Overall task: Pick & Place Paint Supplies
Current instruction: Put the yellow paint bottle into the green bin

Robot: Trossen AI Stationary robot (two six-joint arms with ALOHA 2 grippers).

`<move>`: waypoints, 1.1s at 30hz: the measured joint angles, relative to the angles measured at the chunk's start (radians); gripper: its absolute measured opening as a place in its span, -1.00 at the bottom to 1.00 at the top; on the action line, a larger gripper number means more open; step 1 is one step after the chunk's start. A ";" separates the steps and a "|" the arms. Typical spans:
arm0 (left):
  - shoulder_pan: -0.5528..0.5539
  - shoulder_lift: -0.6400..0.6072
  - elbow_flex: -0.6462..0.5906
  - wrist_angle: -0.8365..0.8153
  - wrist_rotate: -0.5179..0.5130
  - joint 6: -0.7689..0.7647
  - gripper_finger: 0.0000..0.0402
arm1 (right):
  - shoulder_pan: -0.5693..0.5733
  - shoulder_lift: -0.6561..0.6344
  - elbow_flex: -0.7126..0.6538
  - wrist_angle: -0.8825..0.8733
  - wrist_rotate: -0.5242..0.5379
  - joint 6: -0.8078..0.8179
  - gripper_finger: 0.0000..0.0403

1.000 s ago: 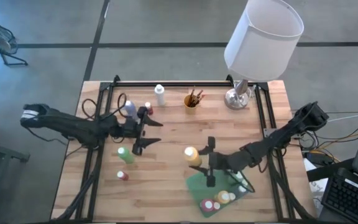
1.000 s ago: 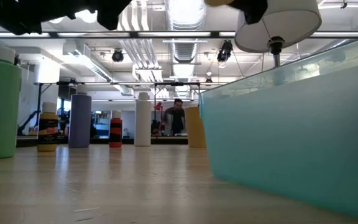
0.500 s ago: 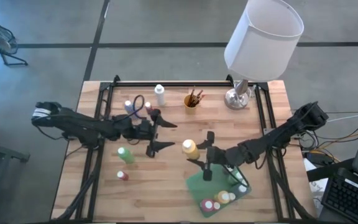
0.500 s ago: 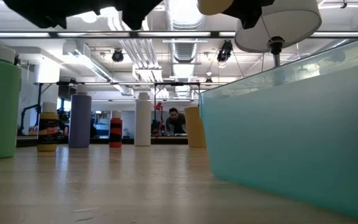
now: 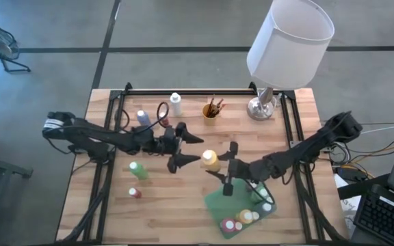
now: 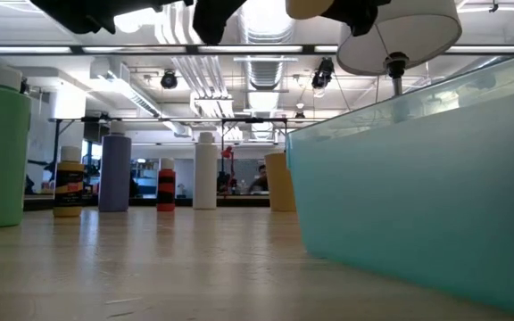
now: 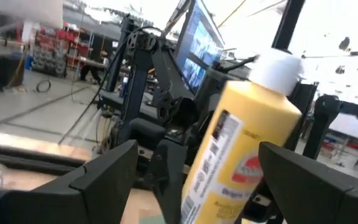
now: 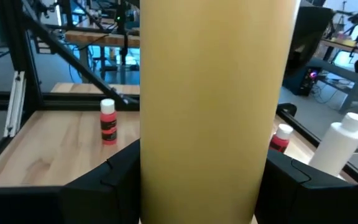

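Bright, even overhead light; blown-out glare and soft blur in left wrist view.

1. Table centre: large bottle held off the surface between the fingers of the right gripper, which reaches in from 3 o'clock
2. Left gripper, fingers spread, just at 9 o'clock of that bottle
3. Tray at 5 o'clock of centre, bottles inside
4. Lamp at 1 o'clock; brush cup at 12 o'clock
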 joint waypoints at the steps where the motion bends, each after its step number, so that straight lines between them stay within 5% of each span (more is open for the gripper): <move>1: -0.001 -0.002 0.000 0.001 0.007 0.034 0.69 | 0.000 -0.006 0.000 0.001 0.001 0.000 0.06; 6: -0.004 -0.002 0.000 0.000 0.027 0.258 0.69 | -0.002 -0.032 0.000 0.009 0.001 -0.001 0.08; 15: -0.005 0.016 0.010 0.000 0.091 0.388 0.69 | -0.009 -0.034 0.000 0.032 -0.002 -0.004 0.07; 33: -0.005 0.157 0.134 -0.003 0.142 0.403 0.69 | -0.013 -0.031 -0.001 0.051 -0.039 -0.021 0.08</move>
